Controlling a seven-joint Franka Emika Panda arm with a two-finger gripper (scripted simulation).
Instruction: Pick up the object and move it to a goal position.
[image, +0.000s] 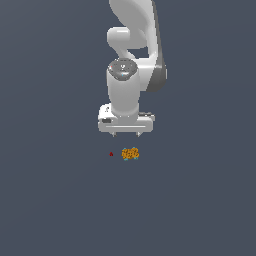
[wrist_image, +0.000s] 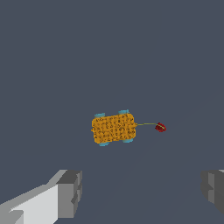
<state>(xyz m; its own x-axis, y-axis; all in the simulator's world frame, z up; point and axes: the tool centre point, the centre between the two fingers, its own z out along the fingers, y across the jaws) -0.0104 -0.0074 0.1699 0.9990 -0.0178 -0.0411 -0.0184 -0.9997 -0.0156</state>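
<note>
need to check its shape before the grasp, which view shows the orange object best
The wrist view: the orange object appears large there, its bumpy rounded-block body, cyan bits at the edges and thin line to the red dot all clear. The exterior view shows the object only as a small speck below the open tool.

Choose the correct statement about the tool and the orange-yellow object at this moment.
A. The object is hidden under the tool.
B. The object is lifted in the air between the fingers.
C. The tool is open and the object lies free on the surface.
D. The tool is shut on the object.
C: in the wrist view the fingers stand wide apart, and the object lies untouched beyond them, away from the tool.
</note>
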